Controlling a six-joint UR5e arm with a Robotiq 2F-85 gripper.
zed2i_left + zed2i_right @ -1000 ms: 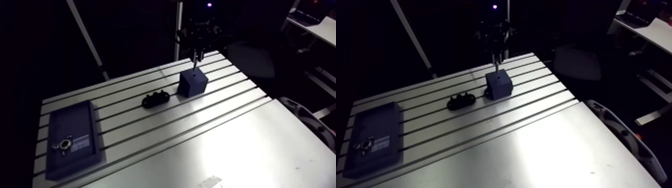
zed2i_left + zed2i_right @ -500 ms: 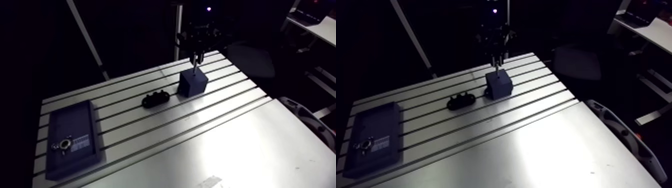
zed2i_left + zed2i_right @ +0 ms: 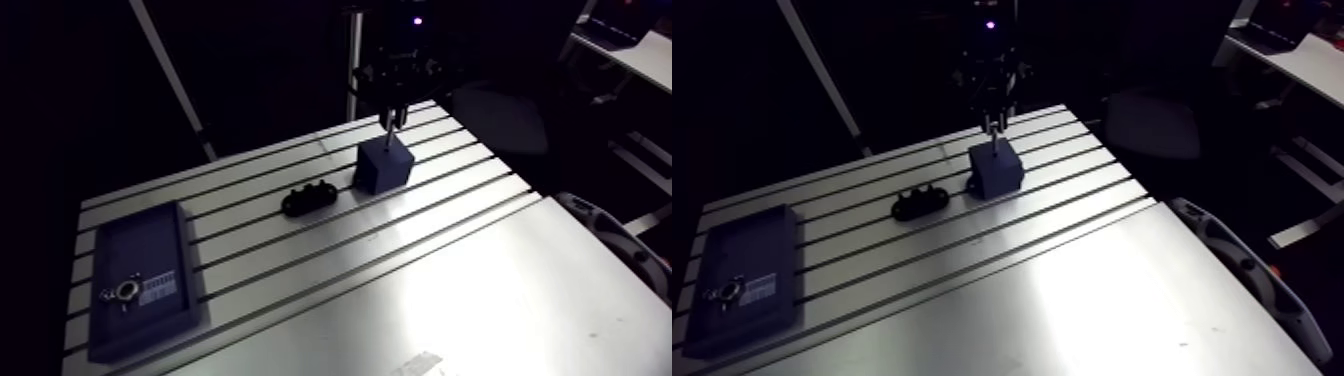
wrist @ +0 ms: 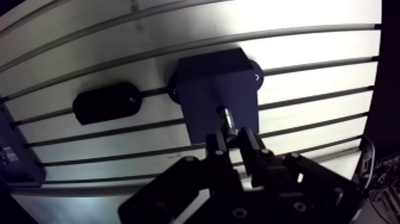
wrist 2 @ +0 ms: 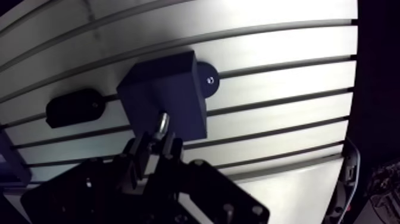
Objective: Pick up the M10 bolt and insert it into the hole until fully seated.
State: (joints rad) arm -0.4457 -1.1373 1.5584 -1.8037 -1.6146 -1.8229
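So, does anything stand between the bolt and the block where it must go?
Nothing visible does. The bolt, held by the end effector, points at the top face of the block; the hole itself is hidden.

A slotted aluminium table [image 3: 450, 290] is seen, with its grooves confined to the far part. Three things are set on it. A dark block [image 3: 384, 166] stands near the far edge. A low black bracket [image 3: 309, 198] is placed near it. A dark tray [image 3: 140, 250] is laid well apart (a small metal fitting [image 3: 122, 292] lies in it).
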